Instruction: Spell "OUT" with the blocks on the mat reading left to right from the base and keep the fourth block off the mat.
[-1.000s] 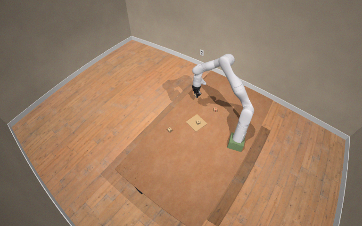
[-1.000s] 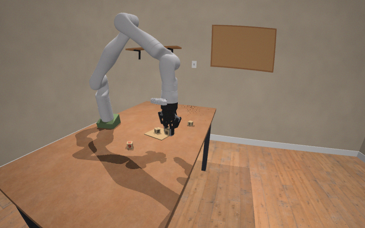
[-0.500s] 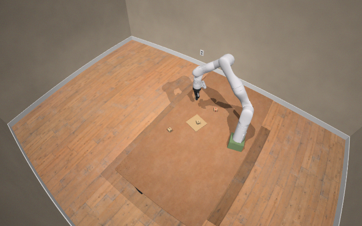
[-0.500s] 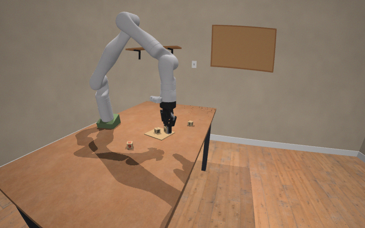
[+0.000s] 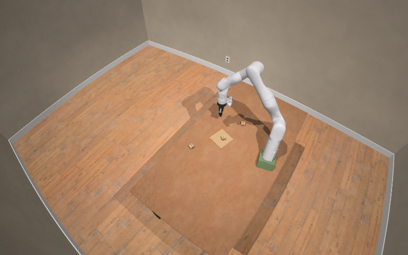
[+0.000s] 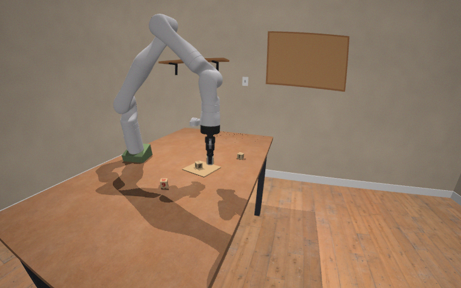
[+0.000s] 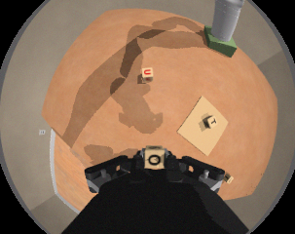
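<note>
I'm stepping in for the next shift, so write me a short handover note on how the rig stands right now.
Gripper: jaws shut on the wooden cube with a black O, held above the table.
Wooden cube with a black T: on the square tan mat.
Wooden cube with a red U: off the mat, on the table.
Fourth wooden cube: off the mat, as required.
Left: place O and U, check the row, release, withdraw.

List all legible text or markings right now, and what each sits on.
"O": block in the end effector
"U", red, top face; "9"-like mark, red, side: block off the mat
"T": block on the mat
Fourth block: too small
</note>
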`<state>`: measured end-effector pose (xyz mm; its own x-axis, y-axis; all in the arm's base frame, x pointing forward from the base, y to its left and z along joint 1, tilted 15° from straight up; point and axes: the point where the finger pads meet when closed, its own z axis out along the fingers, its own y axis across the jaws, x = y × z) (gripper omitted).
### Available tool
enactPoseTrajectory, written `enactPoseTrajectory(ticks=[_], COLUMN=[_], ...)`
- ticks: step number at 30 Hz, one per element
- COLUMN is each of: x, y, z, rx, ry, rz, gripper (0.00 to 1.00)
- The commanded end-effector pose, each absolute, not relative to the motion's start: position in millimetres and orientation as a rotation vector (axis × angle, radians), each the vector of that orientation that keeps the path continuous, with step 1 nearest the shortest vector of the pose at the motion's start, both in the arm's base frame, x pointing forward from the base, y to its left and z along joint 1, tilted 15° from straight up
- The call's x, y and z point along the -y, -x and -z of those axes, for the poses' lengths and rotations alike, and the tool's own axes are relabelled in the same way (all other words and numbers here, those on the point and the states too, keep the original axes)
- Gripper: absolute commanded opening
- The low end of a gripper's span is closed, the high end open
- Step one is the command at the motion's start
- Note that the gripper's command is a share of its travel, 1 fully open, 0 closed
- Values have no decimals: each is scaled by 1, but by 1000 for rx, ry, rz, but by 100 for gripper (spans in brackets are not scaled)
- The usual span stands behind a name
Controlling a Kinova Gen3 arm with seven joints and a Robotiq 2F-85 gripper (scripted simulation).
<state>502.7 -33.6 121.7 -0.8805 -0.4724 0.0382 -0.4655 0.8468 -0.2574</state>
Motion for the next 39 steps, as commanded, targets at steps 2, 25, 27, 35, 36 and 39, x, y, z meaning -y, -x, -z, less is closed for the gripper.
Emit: enactPoseTrajectory(ticks=[2, 25, 27, 35, 36, 39], x=[14, -53, -56, -77, -80, -88], y=[-494, -443, -440, -425, -422, -416], z=[-119, -98, -97, -91, -90, -87], rx=[-3009, -2914, -2898, -2767, -2747, -2684], ry=[620, -615, -669, -1023, -1069, -1198], rz=[408, 337, 332, 298, 294, 279], gripper=[26, 26, 26, 26, 26, 26])
